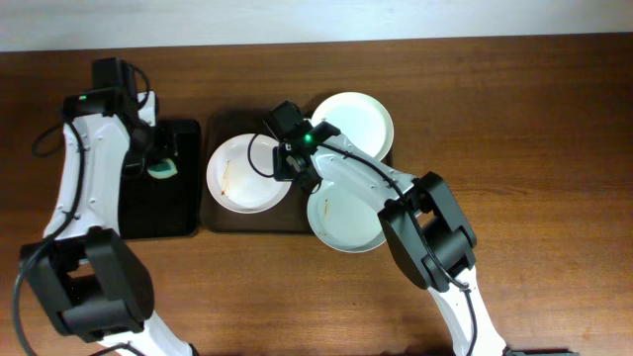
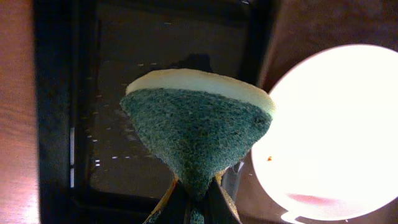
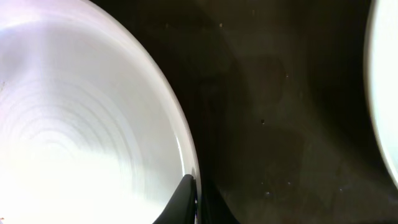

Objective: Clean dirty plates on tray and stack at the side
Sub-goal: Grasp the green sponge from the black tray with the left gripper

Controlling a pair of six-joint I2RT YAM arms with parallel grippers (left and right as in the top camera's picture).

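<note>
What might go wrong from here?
The right gripper pinches only the smudged white plate at its thin rim; it may slip when lifted. The left gripper holds the sponge by one corner, so it may fold under scrubbing. The pale blue-green plate overhangs the tray; the arm could nudge it.

From the overhead feed I see a brown wooden table (image 1: 534, 148). Two trays lie directly on it, side by side and just about touching: a smaller black tray (image 1: 163, 213) at left, and the large dark brown tray (image 1: 257, 222) mid-table.
</note>
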